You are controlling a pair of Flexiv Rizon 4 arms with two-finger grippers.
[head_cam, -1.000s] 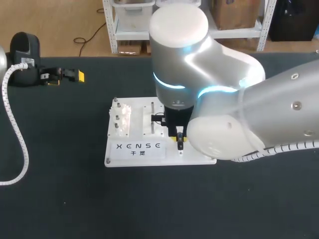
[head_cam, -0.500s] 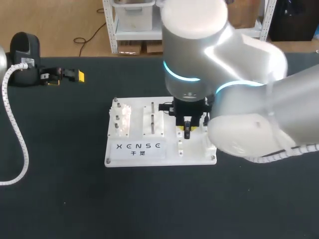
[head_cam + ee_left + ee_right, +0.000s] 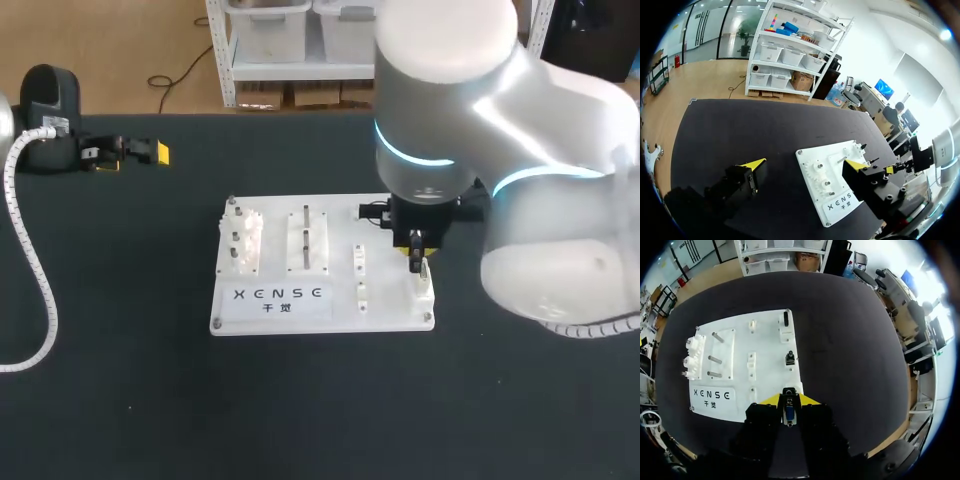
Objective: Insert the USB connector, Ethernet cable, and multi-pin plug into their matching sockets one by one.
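The white socket board lies mid-table on the dark mat. My right gripper hangs over the board's right edge, just above a white socket block. In the right wrist view, that gripper is shut on a small dark connector plug with a bluish face. Ahead of it on the board sit a small black socket and a white slotted socket. My left gripper rests far off at the table's back left. It stands open and empty, looking toward the board.
Two small white sockets stand in the board's middle column. Pin fixtures fill its left part. A white corrugated hose trails along the table's left side. The bulky right arm covers the table's right half.
My right arm has swung rightward across the board, from the middle socket column to its right edge, with the plug still held. The left arm has not moved.
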